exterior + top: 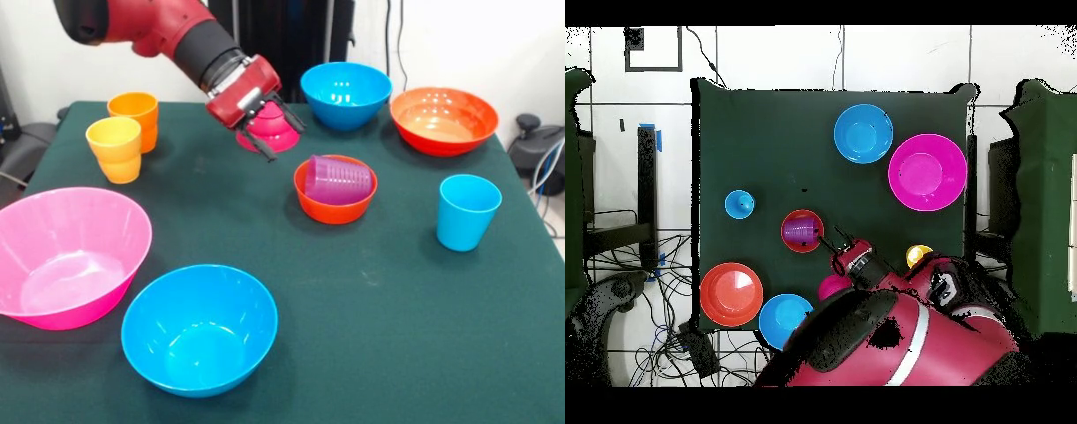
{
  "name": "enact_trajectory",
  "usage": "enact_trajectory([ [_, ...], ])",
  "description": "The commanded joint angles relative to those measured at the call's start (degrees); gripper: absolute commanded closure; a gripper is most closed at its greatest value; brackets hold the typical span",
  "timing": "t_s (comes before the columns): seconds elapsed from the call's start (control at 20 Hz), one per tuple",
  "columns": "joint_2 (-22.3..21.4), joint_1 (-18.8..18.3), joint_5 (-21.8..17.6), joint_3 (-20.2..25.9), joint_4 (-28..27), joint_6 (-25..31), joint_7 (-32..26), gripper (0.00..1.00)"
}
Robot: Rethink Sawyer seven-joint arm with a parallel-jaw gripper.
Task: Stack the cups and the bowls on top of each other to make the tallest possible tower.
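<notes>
My gripper hangs open at the far middle of the table, its fingers raised and reaching past the small magenta bowl, which lies upside down. The ribbed purple cup lies on its side in the small orange-red bowl. The orange cup and yellow-orange cup stand at the far left. The light blue cup stands at the right. The large pink bowl and a blue bowl sit near the front. A second blue bowl and the wide orange bowl sit at the back.
The dark green table ends in edges close to the pink bowl on the left and the wide orange bowl on the right. The red arm slants in from the upper left above the orange cups.
</notes>
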Motion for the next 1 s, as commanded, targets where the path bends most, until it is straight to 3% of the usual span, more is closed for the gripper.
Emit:
enact_trajectory([
  [0.05, 5.58, 6.14, 0.91, 7.47, -3.07, 7.89, 6.52, 0.0],
  [0.15, 6.64, 6.91, 0.82, 7.36, -2.88, 8.09, 7.72, 0.0],
  [0.45, 6.77, 7.25, 6.66, 7.99, -1.28, 5.84, 5.62, 0.0],
  [1.0, 10.88, 9.89, 12.51, 9.46, -4.51, 4.64, 1.87, 0.0],
])
